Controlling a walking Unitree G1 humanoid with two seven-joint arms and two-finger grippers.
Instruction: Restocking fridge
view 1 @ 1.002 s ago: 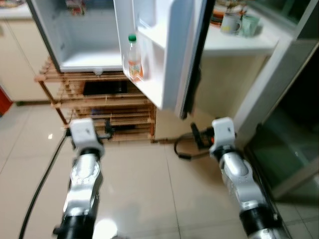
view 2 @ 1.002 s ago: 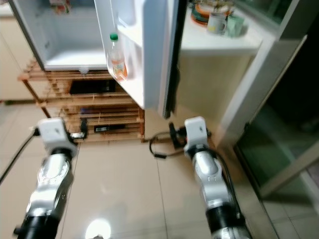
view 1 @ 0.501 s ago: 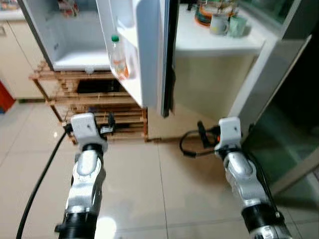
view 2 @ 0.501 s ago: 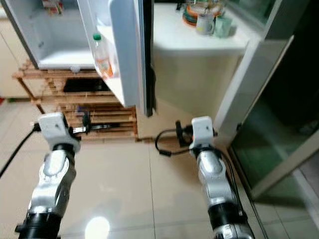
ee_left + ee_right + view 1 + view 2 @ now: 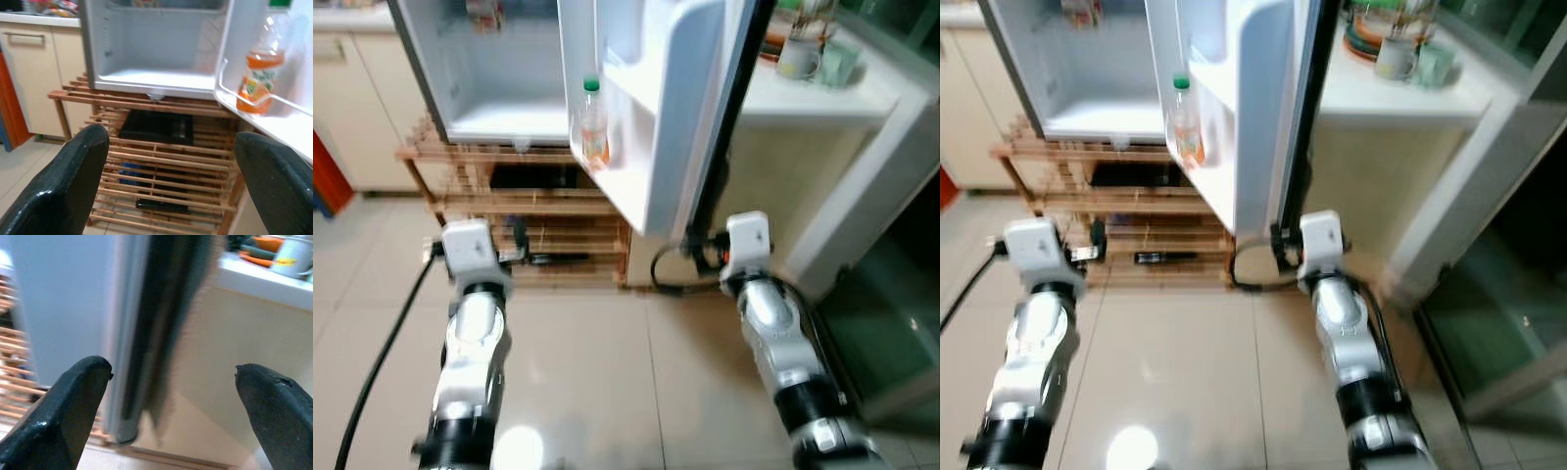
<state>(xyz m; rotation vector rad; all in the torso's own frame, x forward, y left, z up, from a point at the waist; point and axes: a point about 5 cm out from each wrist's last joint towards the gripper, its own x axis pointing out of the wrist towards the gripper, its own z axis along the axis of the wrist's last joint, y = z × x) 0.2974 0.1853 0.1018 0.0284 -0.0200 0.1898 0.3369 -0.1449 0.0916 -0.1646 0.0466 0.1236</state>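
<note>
Fridge (image 5: 499, 88) stands with its door (image 5: 675, 108) swung wide, raised on a slatted wooden rack (image 5: 538, 211); it lies ahead of and above both pincers. One orange drink bottle (image 5: 594, 124) with a green cap sits upright in the door's lower shelf, ahead and to the right of the left gripper (image 5: 171, 191), whose fingers are spread wide and hold nothing. The right gripper (image 5: 171, 421) is likewise spread and empty, and the dark outer edge of the door sits between its fingers, just ahead of them. Neither pincer carries stock, so no item is ready for loading. Principal risk, in my judgement: the right arm is close under the door's lower corner, and any forward or upward move could strike the edge, swing the door and tip the bottle off its shelf. A black cable (image 5: 671, 279) loops in the air beside that gripper and could snag on the door or the rack. Mugs (image 5: 813, 59) on the counter (image 5: 822, 93) beyond are well apart and not threatened.
</note>
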